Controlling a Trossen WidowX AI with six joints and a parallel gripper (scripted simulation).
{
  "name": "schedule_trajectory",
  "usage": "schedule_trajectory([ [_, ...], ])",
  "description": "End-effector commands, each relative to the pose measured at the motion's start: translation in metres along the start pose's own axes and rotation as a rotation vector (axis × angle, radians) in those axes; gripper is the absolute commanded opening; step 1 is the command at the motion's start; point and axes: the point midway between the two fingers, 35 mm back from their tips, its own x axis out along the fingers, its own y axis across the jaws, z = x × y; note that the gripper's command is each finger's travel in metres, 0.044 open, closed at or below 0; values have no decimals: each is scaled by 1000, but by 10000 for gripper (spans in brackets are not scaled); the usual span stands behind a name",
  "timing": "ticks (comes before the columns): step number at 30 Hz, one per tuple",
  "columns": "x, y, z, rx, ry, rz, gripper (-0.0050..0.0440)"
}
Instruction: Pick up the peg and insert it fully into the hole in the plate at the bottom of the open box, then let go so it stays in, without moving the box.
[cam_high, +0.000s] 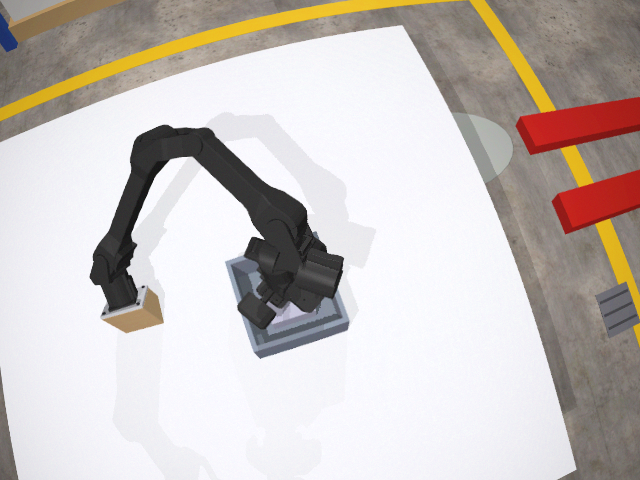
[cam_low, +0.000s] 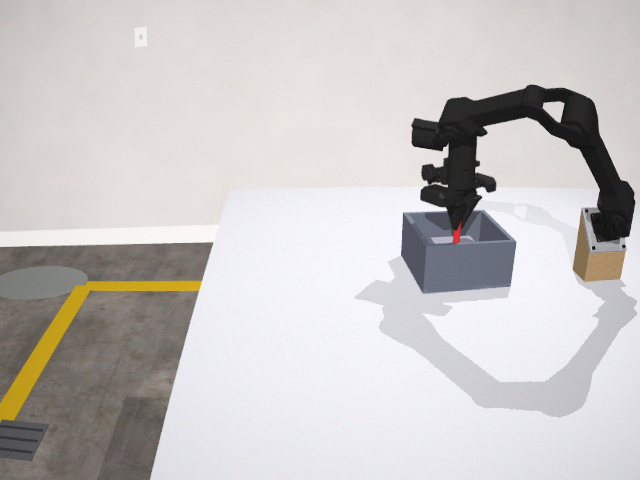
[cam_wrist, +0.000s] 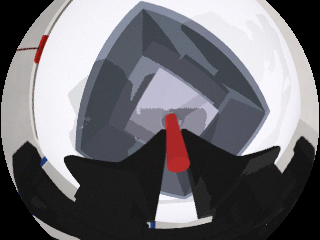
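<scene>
My gripper is shut on the red peg and holds it tilted, pointing down at a slant. It hangs just over the open grey box, with the fingertips at about the height of the rim and the peg reaching down inside. The pale plate lies on the box floor below the peg's lower end. In the wrist view the peg's tip lies over the plate's near part. I cannot make out the hole. In the overhead view the wrist hides the peg.
The box stands on the white table. The arm's base sits on a wooden block near the box. Red bars and yellow floor lines lie off the table.
</scene>
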Motion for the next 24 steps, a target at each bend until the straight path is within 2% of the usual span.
schedule_trajectory([
  [1,8,0,-1,4,7,-1,0],
  [24,29,-1,1,4,7,-1,0],
])
